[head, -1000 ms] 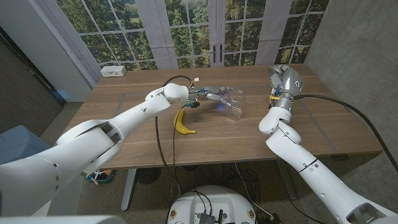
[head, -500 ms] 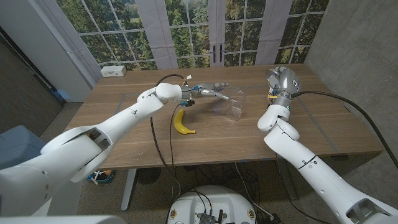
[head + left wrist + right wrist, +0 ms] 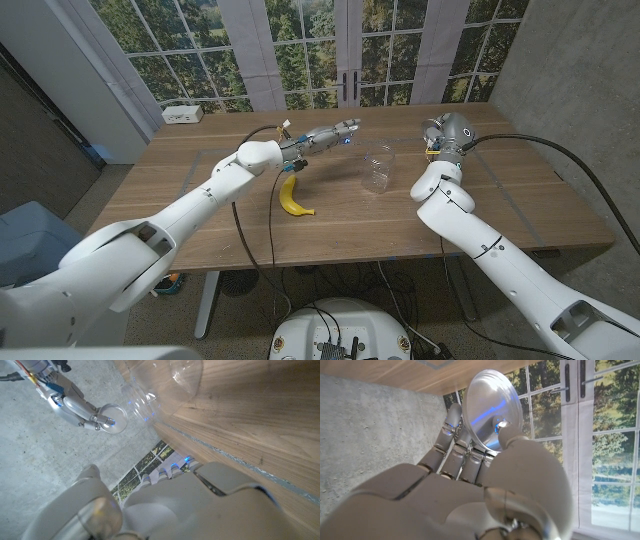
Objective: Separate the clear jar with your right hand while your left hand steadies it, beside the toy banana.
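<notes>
Head view: clear jar (image 3: 377, 167) stands upright on the wooden counter (image 3: 520, 200), open at the top, near mid-counter. Toy banana (image 3: 292, 197) lies on the counter to the jar's left, apart from it. Left hand (image 3: 325, 136) hangs above the counter between banana and jar, fingers stretched toward the jar, clear of it, holding nothing. Right hand (image 3: 440, 131) is up at the jar's right, well apart from it; too small here to read its grasp. A white box (image 3: 183, 115) sits at the far left corner; no writing legible on it.

Left wrist view: jar (image 3: 162, 385) on the wood ahead of the left hand (image 3: 165, 505), not touched. The right hand (image 3: 82, 407) shows beyond, pinching a round clear lid (image 3: 113, 412).

Right wrist view: right hand (image 3: 470, 480) grips the lid (image 3: 492, 407) between thumb and fingers. No labels or print on lid or jar.
</notes>
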Tool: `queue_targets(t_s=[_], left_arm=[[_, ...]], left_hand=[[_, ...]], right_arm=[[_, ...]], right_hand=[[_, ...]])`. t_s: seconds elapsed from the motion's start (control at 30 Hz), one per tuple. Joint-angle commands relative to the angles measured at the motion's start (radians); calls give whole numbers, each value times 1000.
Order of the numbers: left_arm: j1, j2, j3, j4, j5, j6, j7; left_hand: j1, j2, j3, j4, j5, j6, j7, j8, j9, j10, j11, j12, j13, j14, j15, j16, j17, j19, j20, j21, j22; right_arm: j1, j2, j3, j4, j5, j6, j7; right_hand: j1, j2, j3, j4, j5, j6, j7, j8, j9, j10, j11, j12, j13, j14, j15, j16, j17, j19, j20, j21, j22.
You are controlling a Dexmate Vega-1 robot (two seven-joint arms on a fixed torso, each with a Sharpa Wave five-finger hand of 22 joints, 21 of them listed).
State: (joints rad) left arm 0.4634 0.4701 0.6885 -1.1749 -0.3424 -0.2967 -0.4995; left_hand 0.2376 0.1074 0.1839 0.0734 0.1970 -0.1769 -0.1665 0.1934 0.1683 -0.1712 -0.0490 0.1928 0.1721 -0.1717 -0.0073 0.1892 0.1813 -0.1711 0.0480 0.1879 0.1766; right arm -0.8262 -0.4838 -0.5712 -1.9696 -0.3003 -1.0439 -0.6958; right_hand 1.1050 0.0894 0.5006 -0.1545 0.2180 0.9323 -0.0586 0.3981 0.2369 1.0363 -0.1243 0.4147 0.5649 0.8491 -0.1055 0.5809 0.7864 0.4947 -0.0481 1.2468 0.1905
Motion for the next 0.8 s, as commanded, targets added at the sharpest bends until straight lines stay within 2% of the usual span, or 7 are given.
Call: queue_targets(t_s=[0.03, 0.13, 0.27, 0.4, 0.53, 0.63, 0.8], left_arm=[[62, -13, -68, 10, -119, -67, -2], [76, -18, -81, 8, -138, -79, 6], [94, -25, -97, 4, -157, -96, 22], [110, -36, -111, 9, -172, -126, 34], [125, -44, -123, 11, -178, -164, 48], [137, -45, -130, 5, -180, -187, 58], [157, -37, -137, -20, -176, -204, 76]], left_hand=[[-50, 30, 2, 31, 13, -36, -7, 4, 1, -197, -18, 9, 1, -183, -21, 3, -2, -122, -19, 11, 2], [-104, 81, 22, 78, 32, -11, 16, -1, 0, -170, -26, 10, -1, -168, -40, 2, -4, -109, -37, 14, 1], [-166, 108, 125, 115, 87, 34, 90, -8, -2, -111, -61, 8, -2, -139, -80, -3, -9, -77, -88, 16, -2], [-190, 113, 216, 120, 122, 56, 98, -10, -2, -91, -56, 3, -3, -125, -93, -6, -10, -56, -140, 16, -5], [-195, 114, 261, 119, 135, 64, 100, -11, -2, -80, -55, 2, -3, -113, -96, -5, -11, -44, -162, 15, -6], [-195, 114, 282, 117, 139, 66, 100, -12, -2, -77, -58, 1, -3, -111, -97, -7, -11, -40, -165, 14, -6], [-196, 112, 306, 116, 144, 67, 95, -14, -2, -76, -64, -1, -3, -111, -103, -8, -12, -39, -174, 12, -7]], right_arm=[[94, -11, -68, 26, 45, -176, 64], [114, -13, -82, 36, 61, -205, 73], [140, -14, -96, 53, 89, -239, 87], [179, -17, -123, 72, 117, -298, 109], [227, -29, -164, 96, 131, -352, 163], [229, -19, -173, 115, 35, -352, 272], [196, 70, -146, 187, -368, -352, 624]], right_hand=[[-23, -2, -6, 1, -5, 14, 4, 8, 0, 23, -1, 11, 10, 4, -89, 0, 2, 3, -4, 8, -1], [-25, -1, -5, 1, -7, 18, 7, 10, 0, 29, -1, 11, 9, 7, -92, -1, 2, 1, -3, 8, -2], [-26, 0, -7, -1, -10, 18, 9, 9, -1, 30, -2, 11, 13, 28, -97, 13, 11, -1, -3, 11, -4], [-28, 0, -10, -2, -14, 14, 14, 7, -1, 30, -1, 12, 18, 39, -96, 24, 21, 4, -4, 17, -4], [-28, 1, -9, -4, -15, 13, 14, 7, -2, 26, 4, 11, 23, 32, -93, 22, 25, -1, -3, 19, -4], [-30, 5, -7, -3, -15, 7, 14, 4, -2, 24, 5, 11, 26, 29, -92, 20, 27, -8, -1, 19, -4], [-31, 5, -5, -4, -16, 7, 15, 4, -2, 22, 6, 11, 31, 24, -92, 17, 29, -14, 0, 20, -5]])
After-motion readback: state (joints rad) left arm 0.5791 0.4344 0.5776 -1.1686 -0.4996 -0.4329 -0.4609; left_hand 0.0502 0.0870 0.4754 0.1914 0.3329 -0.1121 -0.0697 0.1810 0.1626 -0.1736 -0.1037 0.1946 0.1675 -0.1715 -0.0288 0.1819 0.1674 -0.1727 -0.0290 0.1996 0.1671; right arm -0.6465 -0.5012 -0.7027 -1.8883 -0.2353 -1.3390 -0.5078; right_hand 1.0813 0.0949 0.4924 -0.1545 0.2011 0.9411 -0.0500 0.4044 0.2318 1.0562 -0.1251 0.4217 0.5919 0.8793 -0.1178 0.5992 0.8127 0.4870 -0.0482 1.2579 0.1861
